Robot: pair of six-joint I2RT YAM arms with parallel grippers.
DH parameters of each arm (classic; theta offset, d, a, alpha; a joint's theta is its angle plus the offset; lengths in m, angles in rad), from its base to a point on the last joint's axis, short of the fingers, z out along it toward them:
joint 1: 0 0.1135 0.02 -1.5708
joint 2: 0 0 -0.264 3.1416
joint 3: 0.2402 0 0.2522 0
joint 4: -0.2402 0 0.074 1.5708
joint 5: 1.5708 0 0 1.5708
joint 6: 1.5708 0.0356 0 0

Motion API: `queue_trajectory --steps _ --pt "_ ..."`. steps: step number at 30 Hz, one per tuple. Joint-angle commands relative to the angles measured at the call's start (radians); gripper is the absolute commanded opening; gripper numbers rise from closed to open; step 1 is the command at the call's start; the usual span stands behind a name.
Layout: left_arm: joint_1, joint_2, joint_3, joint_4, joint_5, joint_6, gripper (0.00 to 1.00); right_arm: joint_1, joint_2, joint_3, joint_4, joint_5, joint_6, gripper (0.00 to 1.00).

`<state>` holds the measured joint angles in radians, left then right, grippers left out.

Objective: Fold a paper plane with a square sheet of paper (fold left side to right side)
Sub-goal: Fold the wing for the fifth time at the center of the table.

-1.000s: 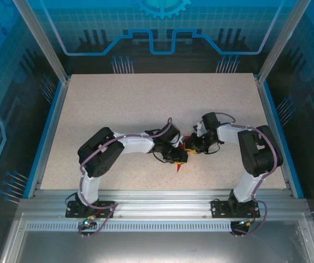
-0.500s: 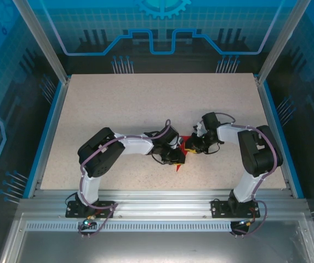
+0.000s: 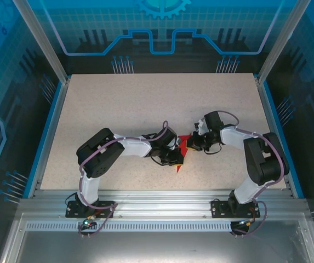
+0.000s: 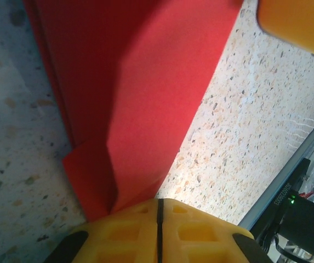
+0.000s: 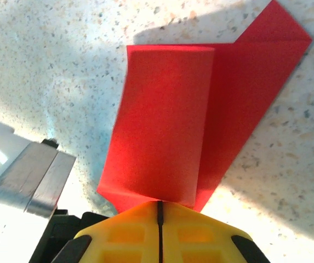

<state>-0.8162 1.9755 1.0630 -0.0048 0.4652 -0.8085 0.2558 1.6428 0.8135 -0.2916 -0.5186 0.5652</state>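
left wrist view, left claw [image 4: 158, 204] clamped on folded red paper [image 4: 146, 87], right claw [image 5: 160, 205] pinching the same paper

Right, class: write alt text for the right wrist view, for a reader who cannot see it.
The yellow right gripper is shut on a curled flap of folded red paper. The rest lies flat on the speckled table.

Matt, smooth red paper [image 5: 162, 126]; speckled stone-look table [image 3: 118, 109]; yellow plastic jaws.
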Motion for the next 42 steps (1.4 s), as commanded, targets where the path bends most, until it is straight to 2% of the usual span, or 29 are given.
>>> queue_trajectory --steps 1,10,20,42 --pt "-0.013 0.029 -0.051 -0.119 -0.02 -0.013 0.1 0.043 -0.016 -0.024 0.013 0.012 0.013 0.06" --pt "-0.011 0.028 -0.049 -0.135 -0.036 -0.014 0.09 0.101 0.062 0.025 0.011 0.095 0.008 0.06" --pt "-0.005 0.039 -0.049 -0.157 -0.042 -0.021 0.07 0.102 0.124 0.06 -0.017 0.188 -0.062 0.06" --pt "-0.005 0.048 -0.057 -0.147 -0.039 -0.028 0.05 -0.037 0.239 0.239 -0.029 0.183 -0.196 0.07"
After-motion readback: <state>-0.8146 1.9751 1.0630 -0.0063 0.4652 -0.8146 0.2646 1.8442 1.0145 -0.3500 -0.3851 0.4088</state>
